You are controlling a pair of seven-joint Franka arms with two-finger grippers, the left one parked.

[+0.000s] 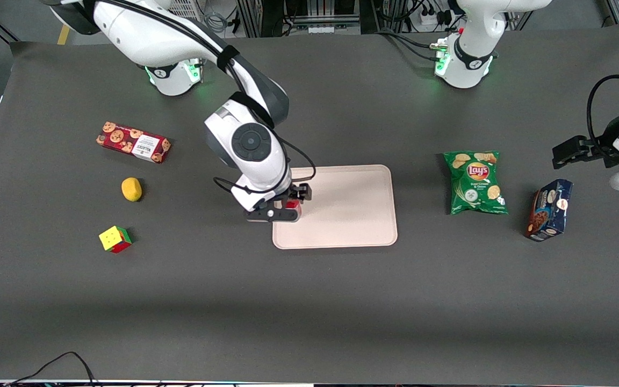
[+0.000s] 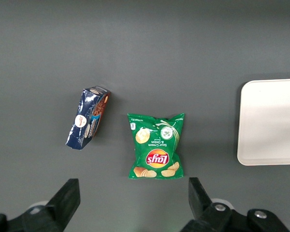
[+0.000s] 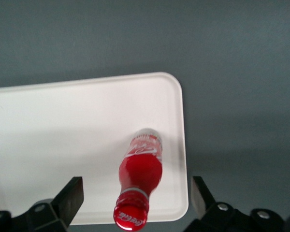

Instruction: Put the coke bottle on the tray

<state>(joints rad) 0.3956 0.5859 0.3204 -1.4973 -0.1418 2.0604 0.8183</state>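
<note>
The gripper (image 3: pixel 135 198) is being held over the working arm's end of the tray (image 3: pixel 63 125), with its fingers (image 3: pixel 70 195) spread wide, well apart from the coke bottle (image 3: pixel 139 186) on both sides; nothing is being gripped. The bottle is standing upright on the tray near its rim, so the placing is judged as good as done.

It is judged light, rigid and smooth, and easily tipped because it is tall on a narrow base; a hold is best taken around the red body just under the cap, square to its sides. White script is being shown on its cap and label, seemingly "Coca-Cola".

In the front view, the gripper (image 1: pixel 288 207) is being seen above the tray (image 1: pixel 352 215). Toward the parked arm's end, "Lay's" is being read on a green chip bag (image 1: pixel 475 183).
</note>
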